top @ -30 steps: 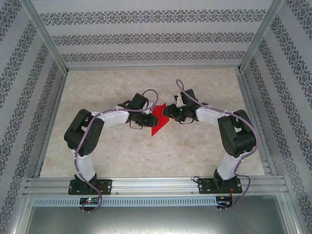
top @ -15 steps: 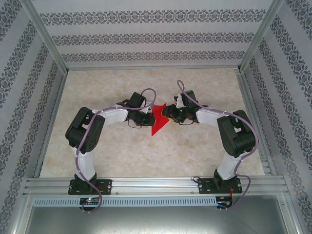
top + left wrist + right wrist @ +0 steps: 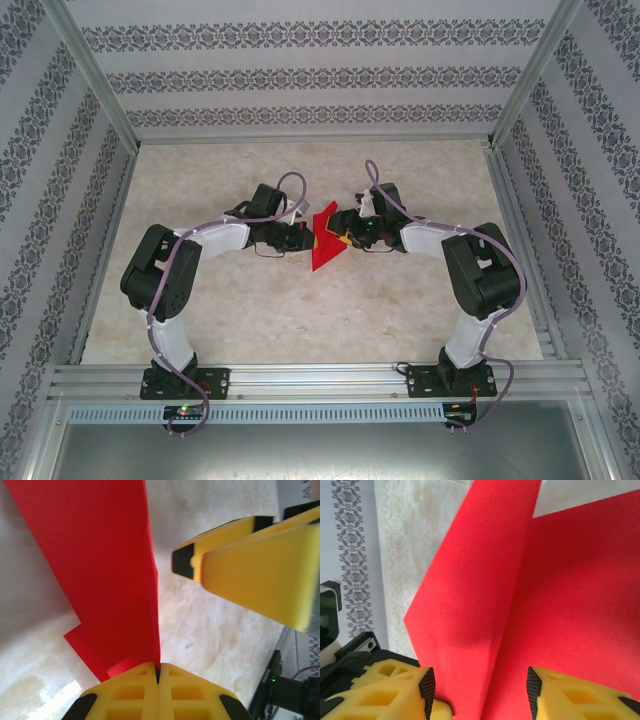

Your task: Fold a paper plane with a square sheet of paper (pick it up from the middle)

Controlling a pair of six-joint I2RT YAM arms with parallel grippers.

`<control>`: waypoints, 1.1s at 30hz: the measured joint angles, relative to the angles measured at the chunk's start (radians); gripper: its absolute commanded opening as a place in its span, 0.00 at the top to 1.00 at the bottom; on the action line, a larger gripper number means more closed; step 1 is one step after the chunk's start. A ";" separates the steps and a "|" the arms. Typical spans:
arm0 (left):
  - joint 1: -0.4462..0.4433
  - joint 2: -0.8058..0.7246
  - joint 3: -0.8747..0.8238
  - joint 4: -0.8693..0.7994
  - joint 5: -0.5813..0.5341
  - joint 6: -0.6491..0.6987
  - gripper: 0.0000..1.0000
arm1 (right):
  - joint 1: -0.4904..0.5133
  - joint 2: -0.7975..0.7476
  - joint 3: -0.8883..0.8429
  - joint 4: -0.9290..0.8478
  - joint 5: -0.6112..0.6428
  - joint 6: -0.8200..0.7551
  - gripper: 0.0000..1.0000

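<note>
1. Left arm (image 3: 160,285) bent at the elbow, forearm reaching inward; left gripper (image 3: 158,675) pinched tight on the red paper (image 3: 110,580).
2. Right arm (image 3: 482,285) mirrors it; right gripper (image 3: 480,690) stands with jaws parted; the grippers sit near each other.

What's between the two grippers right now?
The folded red paper, per the top view. The left gripper is shut on it; the right gripper's open fingers straddle it in the right wrist view.

A: Overhead view?
B: High behind the arm bases (image 3: 185,381), looking down over the whole tabletop (image 3: 250,325).
A: Wrist views?
B: Each close against the red paper (image 3: 110,580), from opposite sides; overhead sees it too.
</note>
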 measured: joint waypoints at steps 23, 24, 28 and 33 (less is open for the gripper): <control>0.037 -0.027 -0.096 0.167 0.098 -0.120 0.91 | 0.022 0.099 0.000 0.293 -0.074 0.231 0.61; 0.039 -0.027 -0.099 0.172 0.098 -0.121 0.89 | 0.022 0.101 0.000 0.297 -0.076 0.236 0.63; 0.046 -0.027 -0.108 0.179 0.098 -0.128 0.85 | 0.022 0.103 0.000 0.311 -0.079 0.247 0.74; 0.050 -0.031 -0.110 0.183 0.098 -0.139 0.78 | 0.022 0.104 0.000 0.334 -0.084 0.263 0.87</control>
